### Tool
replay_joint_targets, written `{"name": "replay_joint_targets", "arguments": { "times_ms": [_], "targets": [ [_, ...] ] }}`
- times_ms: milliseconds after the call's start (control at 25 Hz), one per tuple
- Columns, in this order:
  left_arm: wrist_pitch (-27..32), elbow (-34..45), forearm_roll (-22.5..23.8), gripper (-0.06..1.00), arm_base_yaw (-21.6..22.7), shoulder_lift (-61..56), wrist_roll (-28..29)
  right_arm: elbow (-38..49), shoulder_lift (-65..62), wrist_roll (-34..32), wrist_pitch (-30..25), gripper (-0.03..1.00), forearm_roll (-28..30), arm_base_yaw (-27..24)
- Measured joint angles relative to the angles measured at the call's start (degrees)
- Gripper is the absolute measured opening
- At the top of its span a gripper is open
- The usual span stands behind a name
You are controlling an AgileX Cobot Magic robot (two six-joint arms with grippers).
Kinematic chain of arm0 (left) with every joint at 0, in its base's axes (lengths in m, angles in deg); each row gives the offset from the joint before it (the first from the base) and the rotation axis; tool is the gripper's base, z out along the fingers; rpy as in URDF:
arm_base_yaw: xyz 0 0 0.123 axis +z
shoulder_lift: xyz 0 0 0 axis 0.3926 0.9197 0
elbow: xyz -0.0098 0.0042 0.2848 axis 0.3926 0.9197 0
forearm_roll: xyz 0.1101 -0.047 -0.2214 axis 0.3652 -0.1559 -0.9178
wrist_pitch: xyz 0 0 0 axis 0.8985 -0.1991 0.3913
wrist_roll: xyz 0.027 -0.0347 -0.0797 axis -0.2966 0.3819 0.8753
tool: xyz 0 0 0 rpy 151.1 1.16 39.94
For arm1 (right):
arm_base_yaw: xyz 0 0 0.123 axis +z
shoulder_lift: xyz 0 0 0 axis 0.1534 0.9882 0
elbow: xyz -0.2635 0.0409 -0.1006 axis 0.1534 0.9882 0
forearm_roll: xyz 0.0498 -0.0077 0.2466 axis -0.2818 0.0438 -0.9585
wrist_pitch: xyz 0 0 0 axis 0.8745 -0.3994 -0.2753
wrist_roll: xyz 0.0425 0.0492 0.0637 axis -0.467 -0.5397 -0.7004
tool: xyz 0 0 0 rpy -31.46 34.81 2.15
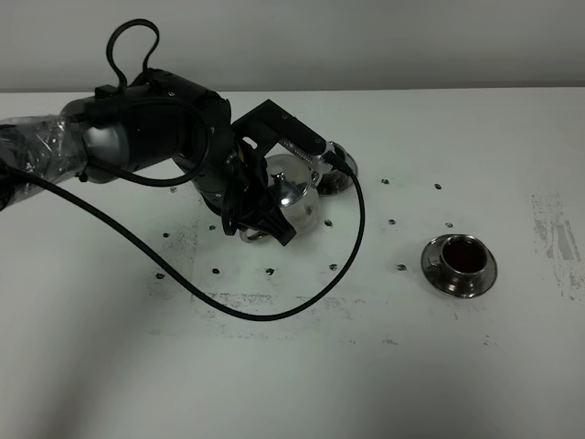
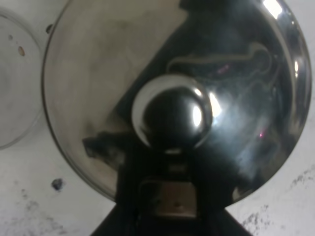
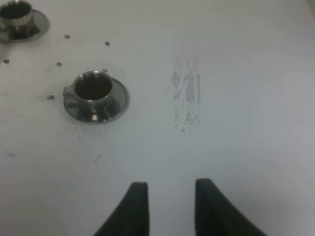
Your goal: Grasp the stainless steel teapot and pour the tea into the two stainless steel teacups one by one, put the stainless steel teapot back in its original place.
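My left gripper (image 1: 274, 206) is shut on the stainless steel teapot (image 1: 297, 190) and holds it at the table's middle, right beside the far teacup (image 1: 336, 176), which the pot and arm partly hide. In the left wrist view the teapot's domed lid (image 2: 98, 73) and knob (image 2: 172, 115) fill the frame. The rim of the flat ringed saucer (image 2: 12, 98) shows beside it. The second teacup (image 1: 459, 263) stands on its saucer to the right. Both cups show in the right wrist view, near (image 3: 94, 96) and far (image 3: 17, 17). My right gripper (image 3: 167, 206) is open and empty over bare table.
The left arm's black cable (image 1: 274, 311) loops across the table in front of the teapot. Small dark specks (image 1: 400, 267) and scuff marks (image 1: 553, 229) dot the white table. The right arm is out of the exterior view.
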Motion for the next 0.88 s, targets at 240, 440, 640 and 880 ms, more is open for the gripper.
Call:
{"name": "replay_joint_targets", "arguments": {
  "times_ms": [240,440,640,880],
  "targets": [
    [-0.59,0.0,0.59,0.19,-0.38,1.51,1.03,0.0,0.0,0.0,0.0,0.23,0.0,0.0],
    [1.94,-0.21,3.11,0.19,-0.14,-1.0,1.61,0.0,0.0,0.0,0.0,0.23,0.0,0.0],
    [6.79,-4.34,5.65,0.19,3.07,-3.2,3.62,0.0,0.0,0.0,0.0,0.23,0.0,0.0],
    [9.18,-8.63,6.27,0.19,8.76,-2.37,3.68,0.0,0.0,0.0,0.0,0.23,0.0,0.0]
  ]
}}
